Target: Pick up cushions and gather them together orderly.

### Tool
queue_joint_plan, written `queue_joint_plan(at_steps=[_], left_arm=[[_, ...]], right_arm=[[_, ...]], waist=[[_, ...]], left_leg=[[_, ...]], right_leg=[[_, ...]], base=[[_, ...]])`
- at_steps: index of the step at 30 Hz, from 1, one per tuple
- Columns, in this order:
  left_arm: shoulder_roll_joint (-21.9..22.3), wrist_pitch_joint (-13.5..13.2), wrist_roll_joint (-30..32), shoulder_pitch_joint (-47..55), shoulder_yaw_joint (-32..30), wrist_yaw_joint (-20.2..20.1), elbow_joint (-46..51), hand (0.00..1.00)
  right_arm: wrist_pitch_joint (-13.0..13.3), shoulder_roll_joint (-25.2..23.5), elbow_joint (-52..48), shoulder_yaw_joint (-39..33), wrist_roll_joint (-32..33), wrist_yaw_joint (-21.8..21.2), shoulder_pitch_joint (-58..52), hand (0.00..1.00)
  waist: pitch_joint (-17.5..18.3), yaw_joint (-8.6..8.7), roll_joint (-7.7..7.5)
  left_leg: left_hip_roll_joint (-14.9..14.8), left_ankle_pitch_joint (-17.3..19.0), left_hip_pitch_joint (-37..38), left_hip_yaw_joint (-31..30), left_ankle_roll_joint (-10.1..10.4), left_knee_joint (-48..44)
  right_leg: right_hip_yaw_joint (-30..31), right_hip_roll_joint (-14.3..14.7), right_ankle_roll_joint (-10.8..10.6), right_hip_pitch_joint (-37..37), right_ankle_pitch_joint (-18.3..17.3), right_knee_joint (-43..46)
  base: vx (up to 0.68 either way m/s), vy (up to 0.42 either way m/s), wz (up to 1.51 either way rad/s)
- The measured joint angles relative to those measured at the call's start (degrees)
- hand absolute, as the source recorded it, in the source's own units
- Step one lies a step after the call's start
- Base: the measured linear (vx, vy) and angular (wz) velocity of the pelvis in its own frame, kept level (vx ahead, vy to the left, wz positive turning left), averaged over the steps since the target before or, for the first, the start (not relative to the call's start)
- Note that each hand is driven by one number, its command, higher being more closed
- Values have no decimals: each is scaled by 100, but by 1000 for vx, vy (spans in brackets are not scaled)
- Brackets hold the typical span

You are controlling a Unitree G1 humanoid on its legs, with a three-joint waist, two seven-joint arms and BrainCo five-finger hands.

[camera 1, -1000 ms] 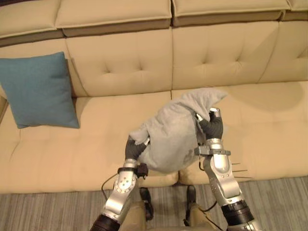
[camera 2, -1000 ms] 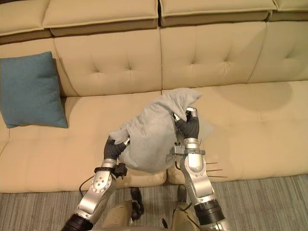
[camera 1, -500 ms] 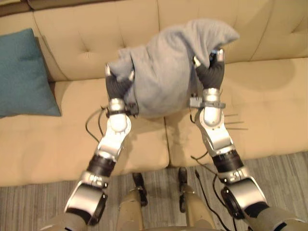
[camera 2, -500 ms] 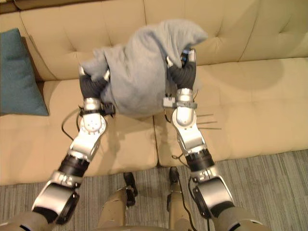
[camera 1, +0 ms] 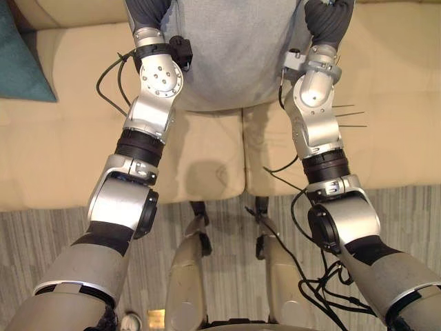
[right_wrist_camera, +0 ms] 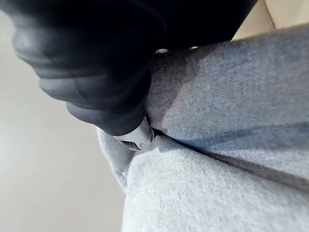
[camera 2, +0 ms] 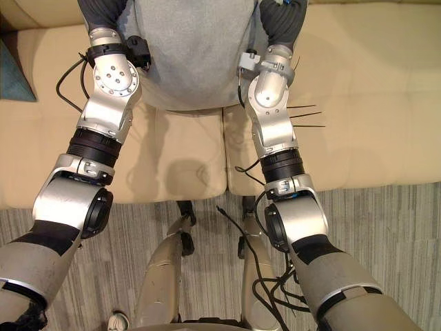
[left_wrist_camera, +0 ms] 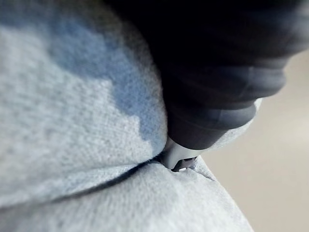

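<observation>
A grey cushion point(camera 1: 234, 48) hangs in the air over the beige sofa seat point(camera 1: 207, 158), held between both hands at the far end of my outstretched arms. My left hand point(camera 1: 146, 12) grips its left side and my right hand point(camera 1: 329, 19) its right side. In the left wrist view a silver fingertip point(left_wrist_camera: 178, 157) digs into a fold of the grey cloth point(left_wrist_camera: 72, 121). The right wrist view shows a fingertip point(right_wrist_camera: 137, 137) pinching the fabric point(right_wrist_camera: 217, 145) in the same way. A teal cushion point(camera 1: 21, 62) leans at the sofa's left end.
The sofa's front edge runs across the middle of the view, with grey striped carpet point(camera 1: 41, 241) in front of it. A seam between two seat cushions point(camera 1: 242, 152) lies directly under the held cushion.
Both arms have stretched forward and pushed the grey cushion farther out, up to the top edge of the view. The camera has tilted down, so the sofa and the teal cushion have slid up and left.
</observation>
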State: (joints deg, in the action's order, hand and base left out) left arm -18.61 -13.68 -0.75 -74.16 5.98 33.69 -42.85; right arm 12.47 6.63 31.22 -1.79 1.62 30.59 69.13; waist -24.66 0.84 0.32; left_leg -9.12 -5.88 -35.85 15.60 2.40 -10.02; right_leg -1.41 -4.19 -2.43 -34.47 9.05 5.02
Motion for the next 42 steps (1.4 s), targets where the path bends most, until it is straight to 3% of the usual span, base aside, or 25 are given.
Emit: queue_joint_plan(at_steps=[6, 9, 15, 20, 25, 28, 31, 32, 35, 38, 42], left_arm=[[-18, -9, -267, -219, -445, -119, 8, 0], [-226, -5, -281, -218, -476, -150, 8, 0], [-952, 18, -792, -115, -646, -708, 11, 0], [-1406, -32, -987, 284, -711, -869, 543, 0], [-1449, -150, -1167, 1409, -907, -1028, 1365, 0], [-1272, -300, -1346, 2811, -934, -1259, 2092, 0], [-505, -313, -1360, 4392, -830, -1593, 2490, 0], [-91, -312, -1311, 5225, -666, -1748, 2556, 0], [580, -272, -967, 6861, -304, -2150, 2500, 0], [697, -270, -581, 7924, -263, -2441, 2053, 0], [708, -236, -340, 8499, -533, -2755, 1262, 0]], right_arm=[[-12, 72, -177, -53, 0, 64, 252, 0], [-39, 129, -337, -62, 4, 51, 252, 0], [-13, 898, -602, -57, 326, -265, 257, 0], [78, 1722, -1086, -68, 655, -480, 240, 0], [191, 2001, -1616, -284, 982, -834, -905, 0], [232, 2020, -1937, -280, 1027, -1096, -2242, 0], [231, 1762, -2000, -270, 1021, -1472, -3765, 0], [232, 1511, -2144, -259, 1000, -1638, -4544, 0], [237, 1026, -2038, -227, 890, -2074, -6019, 0], [238, 744, -1428, -224, 621, -2410, -7151, 0], [227, 723, -502, -235, 204, -2769, -7941, 0]], waist=[[-9, -14, -1], [-9, -29, -1], [-10, -89, 2], [-11, -95, 5], [-3, -164, 9], [2, -179, 8], [26, -176, 8], [185, -181, 8], [418, -177, 9], [816, -160, 33], [1270, -139, 90]], left_leg=[[-22, -6, -148, 18, 8, -2], [-46, -3, -157, 34, 11, 0], [-107, -2, -156, 39, 13, -35], [-125, -1, -111, 35, 14, -104], [-132, 4, 126, -14, 17, -116], [-117, 30, 315, -53, 17, -115], [-87, 117, 613, -106, -7, -119], [-82, 239, 677, -108, 13, -167], [-56, 377, 1010, -114, 12, -193], [14, 403, 1440, -135, 18, 20], [126, 396, 1983, -156, 23, 348]], right_leg=[[90, 13, 1, -170, 12, 2], [129, 34, 1, -185, 12, 2], [117, 46, 1, -208, 10, 71], [86, 47, -10, -167, -26, 198], [-39, 26, 6, 29, -261, 467], [-87, 14, -2, 203, -392, 580], [-172, 13, -21, 557, -522, 590], [-176, 2, -29, 640, -595, 598], [-171, -23, -58, 981, -741, 597], [-210, -66, -99, 1348, -883, 547], [-282, -118, -155, 1854, -933, 312]], base=[[10, -22, -2], [11, -40, -2], [-14, -42, -2], [-29, -41, 3], [-22, -61, 13], [9, -54, 13], [37, -39, 16], [52, -22, 6], [85, -9, 3], [103, -18, 7], [95, 2, 4]])
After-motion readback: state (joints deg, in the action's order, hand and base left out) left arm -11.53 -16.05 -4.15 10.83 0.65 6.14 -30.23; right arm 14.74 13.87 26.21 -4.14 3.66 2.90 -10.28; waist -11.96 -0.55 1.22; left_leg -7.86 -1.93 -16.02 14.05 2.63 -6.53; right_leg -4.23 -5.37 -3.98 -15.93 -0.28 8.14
